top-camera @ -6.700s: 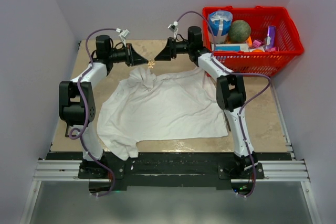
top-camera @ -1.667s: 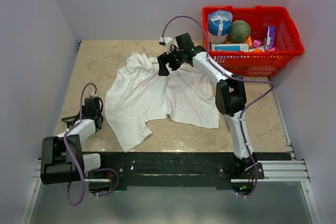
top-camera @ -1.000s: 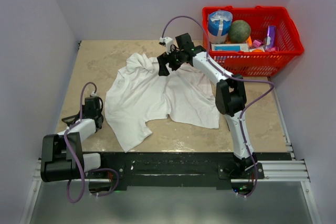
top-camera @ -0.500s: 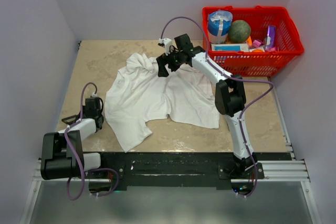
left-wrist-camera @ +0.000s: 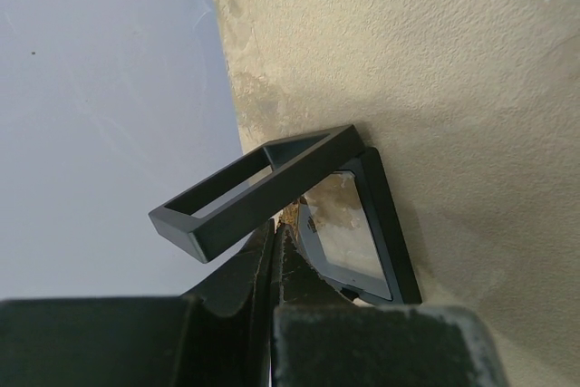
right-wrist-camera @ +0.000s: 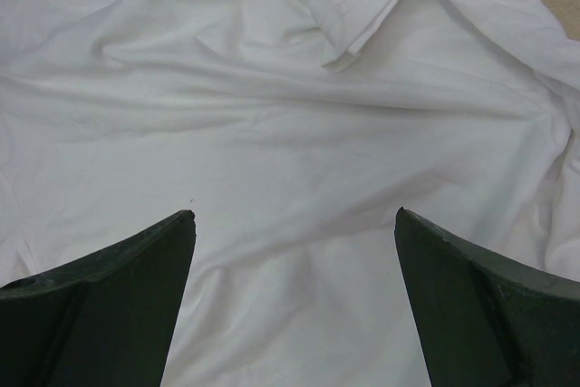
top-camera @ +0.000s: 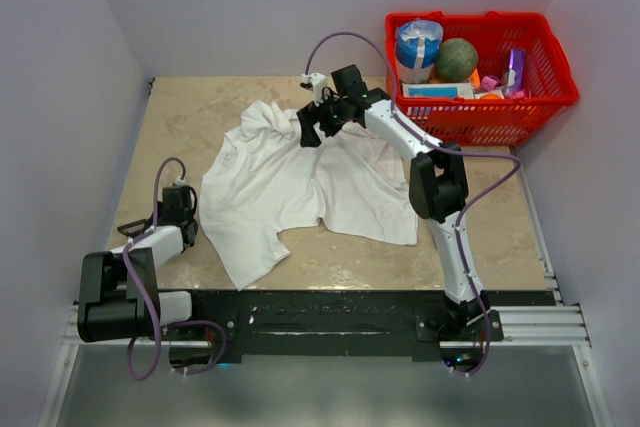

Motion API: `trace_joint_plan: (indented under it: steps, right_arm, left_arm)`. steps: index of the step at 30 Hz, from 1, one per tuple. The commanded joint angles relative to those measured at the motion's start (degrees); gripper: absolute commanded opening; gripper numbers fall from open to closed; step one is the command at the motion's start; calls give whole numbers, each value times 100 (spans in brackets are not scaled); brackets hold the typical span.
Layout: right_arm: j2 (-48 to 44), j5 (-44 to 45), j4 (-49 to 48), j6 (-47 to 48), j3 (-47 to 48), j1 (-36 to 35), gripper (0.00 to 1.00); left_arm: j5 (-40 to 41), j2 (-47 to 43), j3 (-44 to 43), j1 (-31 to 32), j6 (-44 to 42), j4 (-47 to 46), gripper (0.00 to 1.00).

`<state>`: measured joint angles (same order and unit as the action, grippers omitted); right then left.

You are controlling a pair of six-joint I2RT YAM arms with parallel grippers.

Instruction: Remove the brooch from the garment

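- The shirt (top-camera: 280, 187) lay wrinkled and spread across the middle of the desk (top-camera: 190, 107), with a sleeve bunched at the far side.
- The right end effector (top-camera: 308, 127) hung over the far edge of the shirt, at the end of an arm stretched out from the near right.
- In the right wrist view its two fingers stood wide apart, open and holding nothing. White cloth filled the space below them, and a folded flap lay farther off.
- The left end effector (top-camera: 130, 230) sat low at the near left edge of the desk, left of the shirt and apart from it.
- In the left wrist view its fingers (left-wrist-camera: 263, 178) were pressed together, with only a thin seam between them. They were close above the desk and beside the pale wall (left-wrist-camera: 100, 70). They seemed to pinch a small gold piece.
- The brooch was most likely the small gold piece at the left fingertips in the left wrist view.
- A red basket (top-camera: 545, 97), filled with assorted items, stood at the far right, apart from the shirt.
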<state>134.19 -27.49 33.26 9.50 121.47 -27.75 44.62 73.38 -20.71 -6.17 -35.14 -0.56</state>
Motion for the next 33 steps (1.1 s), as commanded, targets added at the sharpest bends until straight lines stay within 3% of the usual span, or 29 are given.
trace_joint_plan:
  steps: [1,3,5,11,25,31,33]
  right_arm:
    - [-279,68,-12,70,35,-29,95]
    - [-271,68,-12,70,35,-38,95]
    - [-279,68,-12,79,17,-38,95]
    - [-288,59,-21,79,-9,-29,95]
    - [-253,-38,5,70,35,-20,95]
    - [-244,-11,-12,44,35,-20,95]
    - [-253,6,5,43,35,-20,96]
  left_arm:
    - [-111,-114,-30,37,130,20,2]
    - [-164,-166,-56,46,147,47,7]
    - [-217,-175,-82,46,165,328,19]
    - [-252,-167,-152,46,244,512,31]
    - [-638,-210,-477,37,683,1232,38]
    - [-1437,-412,-854,73,868,1786,41]
    - [-2095,-527,-1057,72,991,2058,42]
